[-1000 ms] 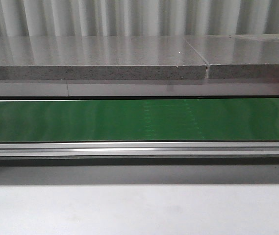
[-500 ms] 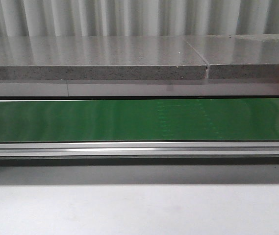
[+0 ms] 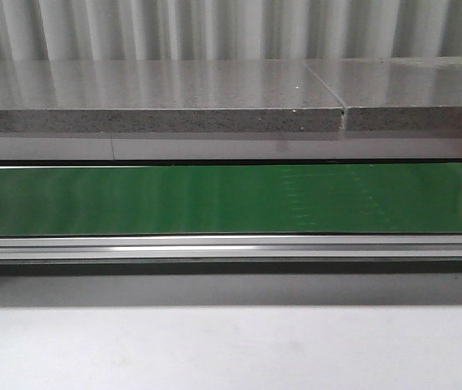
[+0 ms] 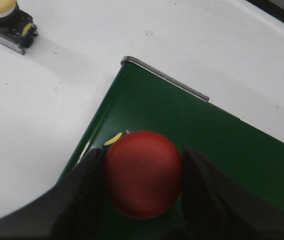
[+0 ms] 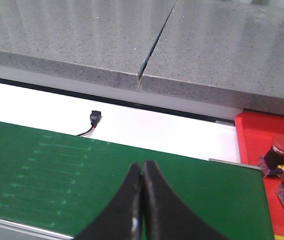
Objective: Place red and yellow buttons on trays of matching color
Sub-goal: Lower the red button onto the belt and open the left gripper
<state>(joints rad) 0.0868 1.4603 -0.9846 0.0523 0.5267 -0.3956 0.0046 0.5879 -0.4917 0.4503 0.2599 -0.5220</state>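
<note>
In the left wrist view, a red button with a domed cap sits at the end of the green belt. My left gripper is shut on it, a black finger against each side of the cap. A yellow button on a grey base stands apart on the white table. In the right wrist view, my right gripper is shut and empty above the belt. The red tray beside the belt's end holds two red buttons. The edge of a yellow tray shows in front of it. Neither gripper appears in the front view.
The green conveyor belt runs across the front view, with an aluminium rail in front and a grey stone slab behind. A small black connector with wires lies on the white strip behind the belt.
The faint marks on the belt have shifted to the right in the front view. Nothing else there has changed.
</note>
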